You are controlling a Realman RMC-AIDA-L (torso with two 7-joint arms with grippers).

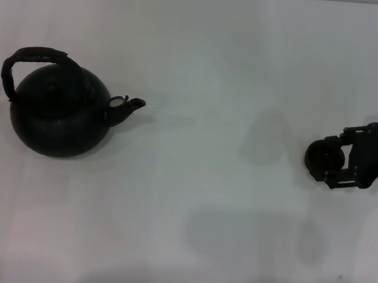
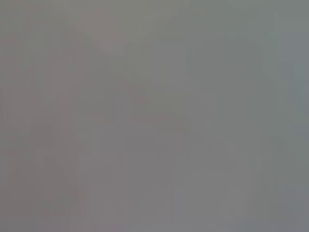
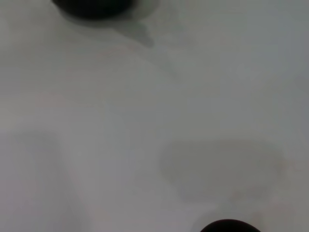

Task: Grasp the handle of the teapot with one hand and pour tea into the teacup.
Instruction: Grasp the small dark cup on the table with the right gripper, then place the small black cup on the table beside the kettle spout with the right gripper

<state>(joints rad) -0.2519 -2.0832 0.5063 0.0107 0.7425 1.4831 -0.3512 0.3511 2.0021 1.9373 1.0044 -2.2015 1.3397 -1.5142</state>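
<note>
Teapot: we see the large round squat blackish-green teapot [image 1: 57, 115] sitting upright on the white bench [image 1: 203, 203], on the robot's left side of the head view.
Handle: the arched dark bail handle wrapped in brownish-black cord [image 1: 33, 56] stands up over the lid, tilted slightly toward the far side; nothing touches it.
Spout: the short stubby spout [image 1: 131, 106] points toward the robot's right, toward the cup side.
Teacup: the tiny round black handleless teacup [image 1: 322, 160] sits on the robot's right side of the bench, well apart from the teapot, with bare bench between them.
Right hand: the black right hand [image 1: 337, 164] comes in from the right edge of the head view, low over the bench, its tip right at the teacup; it is closed on the cup, holding it.
Right wrist view: mostly bare bench, one dark rounded shape [image 3: 94, 7] at one edge and another dark rounded shape [image 3: 229, 226] at the opposite edge; we cannot tell what either is.
Left hand: not visible in any view; the left wrist view shows only flat grey.
</note>
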